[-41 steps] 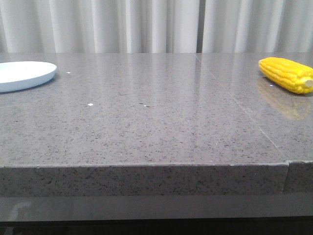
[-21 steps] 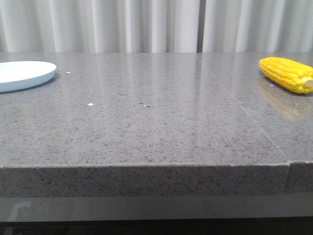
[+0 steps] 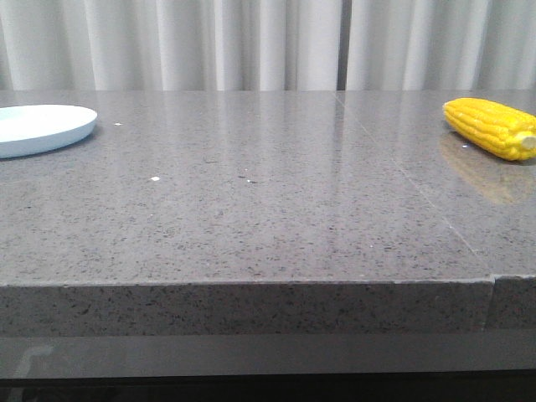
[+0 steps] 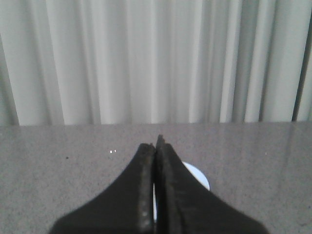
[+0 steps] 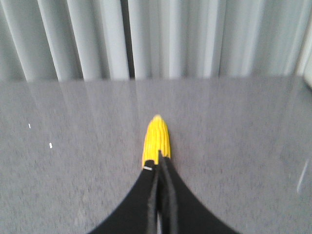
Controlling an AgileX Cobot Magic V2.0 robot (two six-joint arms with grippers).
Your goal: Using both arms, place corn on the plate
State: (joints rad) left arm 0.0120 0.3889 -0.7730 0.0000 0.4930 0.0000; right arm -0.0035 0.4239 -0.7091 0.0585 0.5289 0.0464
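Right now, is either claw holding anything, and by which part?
Nothing is held. Both the left claw and right claw are shut on nothing; the corn lies free on the table.

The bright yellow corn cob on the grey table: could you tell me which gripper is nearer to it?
Right. The right gripper points at the corn cob just ahead; the left gripper faces the pale plate instead.

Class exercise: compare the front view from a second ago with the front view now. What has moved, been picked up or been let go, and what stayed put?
Nothing visibly changed. The corn lies at the table's far right and the plate at its far left, as before, and no arm has entered the front view.
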